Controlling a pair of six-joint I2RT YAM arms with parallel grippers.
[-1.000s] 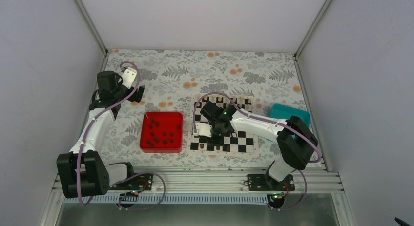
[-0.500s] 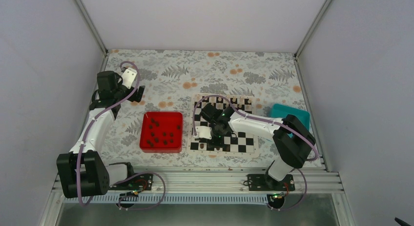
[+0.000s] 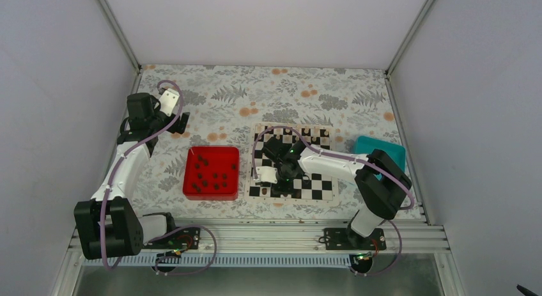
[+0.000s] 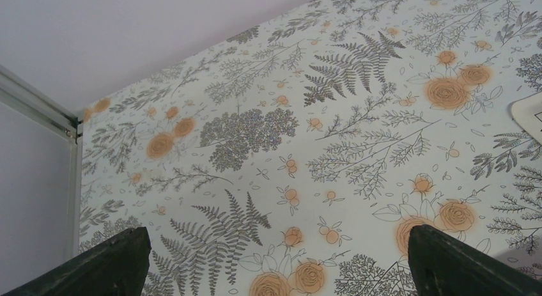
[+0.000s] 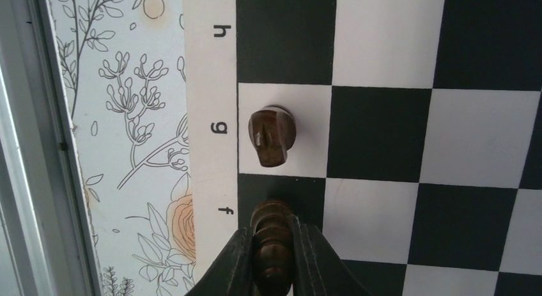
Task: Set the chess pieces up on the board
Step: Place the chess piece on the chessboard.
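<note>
some chess pieces (image 3: pixel 214 174) lie loose in the red tray (image 3: pixel 189 181) just left of the board (image 3: pixel 321 186), a scatter of small dark dots. the right arm rises from its base near the board's right side, bends at an elbow beside the teal tray (image 3: pixel 387 149), and stretches its forearm leftward over the board, wrist dipped above the near left corner. the right tool (image 5: pixel 273 248) is pressed almost together, pinching a dark ridged piece (image 5: pixel 271 220) over the black f square at the board's lettered edge; whether it touches the square i cannot tell. one square along, a second piece (image 5: pixel 271 137) stands on the cream g square, apart from the fingers. the left arm reaches well left of the board, beyond the tray's far corner, its left tool (image 4: pixel 275 264) spread wide above the flowered tabletop (image 4: pixel 319 117), holding nothing.
</note>
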